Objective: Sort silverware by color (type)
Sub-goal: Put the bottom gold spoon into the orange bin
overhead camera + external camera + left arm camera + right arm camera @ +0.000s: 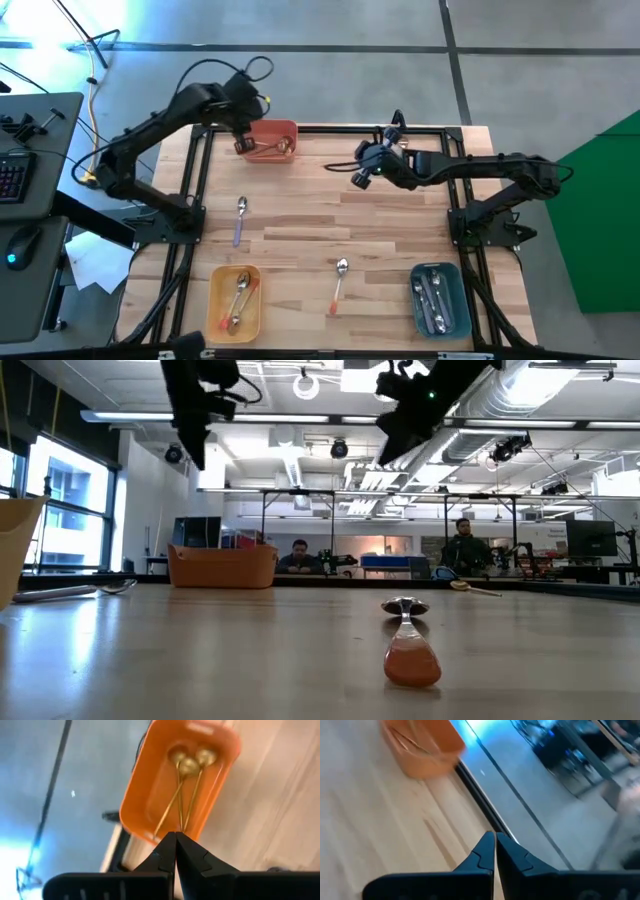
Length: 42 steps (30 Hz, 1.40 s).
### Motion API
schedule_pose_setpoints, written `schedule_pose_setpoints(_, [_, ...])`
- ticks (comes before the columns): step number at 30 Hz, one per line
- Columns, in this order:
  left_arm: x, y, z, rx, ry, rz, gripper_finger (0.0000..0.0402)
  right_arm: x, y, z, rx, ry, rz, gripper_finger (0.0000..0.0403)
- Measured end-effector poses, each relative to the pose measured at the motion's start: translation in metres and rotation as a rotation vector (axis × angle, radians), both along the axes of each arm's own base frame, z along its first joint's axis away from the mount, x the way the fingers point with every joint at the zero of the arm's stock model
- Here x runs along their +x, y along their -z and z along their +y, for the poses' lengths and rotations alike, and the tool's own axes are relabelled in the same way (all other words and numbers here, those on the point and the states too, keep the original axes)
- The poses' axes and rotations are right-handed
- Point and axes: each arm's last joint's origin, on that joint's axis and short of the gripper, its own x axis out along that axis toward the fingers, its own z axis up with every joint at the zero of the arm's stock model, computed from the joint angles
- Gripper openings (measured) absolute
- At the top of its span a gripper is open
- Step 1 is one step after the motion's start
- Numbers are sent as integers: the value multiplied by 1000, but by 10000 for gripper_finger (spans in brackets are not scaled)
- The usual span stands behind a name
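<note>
- Left pincer [175,851]: we log it fully closed, nothing between its fingers, poised above the red bin [272,141] at the bench's [400,225] far left corner.
- Right pincer [495,851]: likewise closed and empty, raised over the far middle of the bench.
- Red bin: we count three gold spoons [186,766], bowls together at one end; only the left wrist view separates them.
- Yellow bin [235,301], near left: orange-handled spoons [238,300], two as best we can tell.
- Teal bin [439,298], near right: silver spoons [431,296], count uncertain, handle colour hidden.
- Loose on the bench: one purple-handled spoon [240,219] at left, one orange-handled spoon [338,285] near middle.
- Low view alone: two people seated in the room behind the bench.
</note>
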Motion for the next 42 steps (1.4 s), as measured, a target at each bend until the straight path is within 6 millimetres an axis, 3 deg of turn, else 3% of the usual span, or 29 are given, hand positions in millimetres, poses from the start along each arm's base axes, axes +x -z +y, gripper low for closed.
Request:
schedule_pose_setpoints(3, [-5,14,2,-37,-44,28,0,7,-6,1,18,-84,-77,0])
schedule_pose_setpoints(7, [1,51,14,-92,-29,116,0,10,-10,3,17,-146,-117,0])
schedule_pose_setpoints(15, [19,113,67,-143,-74,187,0,11,-10,3,23,-160,-121,0])
schedule_pose_setpoints(20, [29,143,84,-183,-68,274,0,11,-10,3,19,-169,-115,0])
schedule_pose_setpoints(26, [28,154,95,-214,-76,284,0,11,-10,3,11,-178,-105,0])
schedule_pose_setpoints(42, [26,165,98,-280,-36,304,0,11,-10,3,7,-181,-101,0])
